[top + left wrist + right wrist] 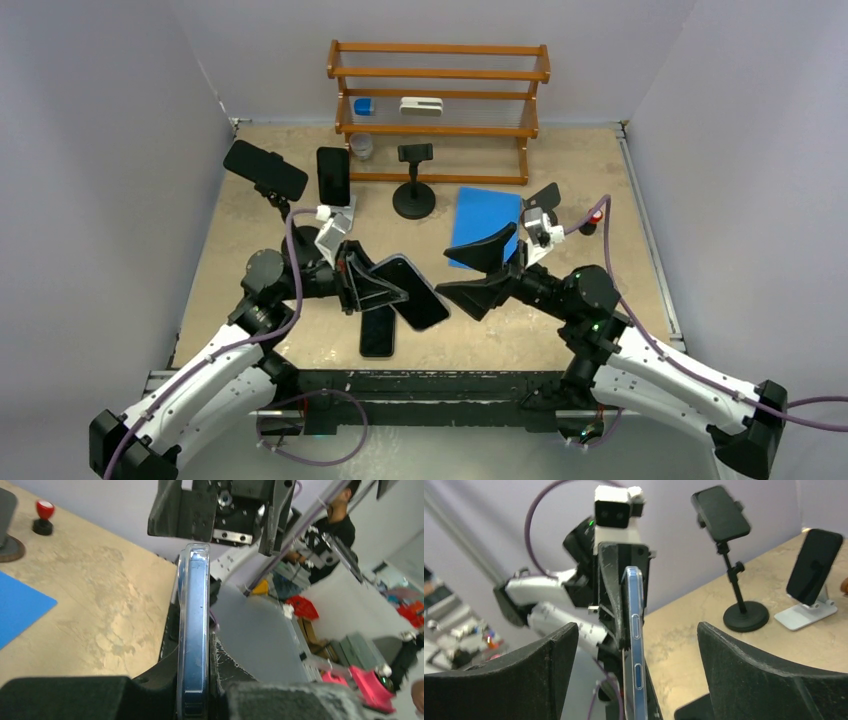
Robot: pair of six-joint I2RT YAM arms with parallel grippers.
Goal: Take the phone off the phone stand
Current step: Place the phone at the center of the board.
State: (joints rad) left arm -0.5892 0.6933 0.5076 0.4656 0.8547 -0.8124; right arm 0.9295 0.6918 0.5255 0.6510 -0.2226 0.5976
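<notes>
The left arm is raised high over the middle of the table (520, 335), its end effector (372, 283) clamped on the phone (415, 292), a dark slab in a clear case held in the air. At the phone's 3 o'clock, the right end effector (478, 272) gapes wide, holding nothing. The bare phone stand (414, 185) is at 12 o'clock

Pale lilac-grey walls (250, 50) closed in the tan, mottled table (580, 170) on three sides. A wooden rack (440, 75) of slatted shelves stood against the back wall, well beyond the left pincer (380, 285) and the right pincer (480, 272), under even light
</notes>
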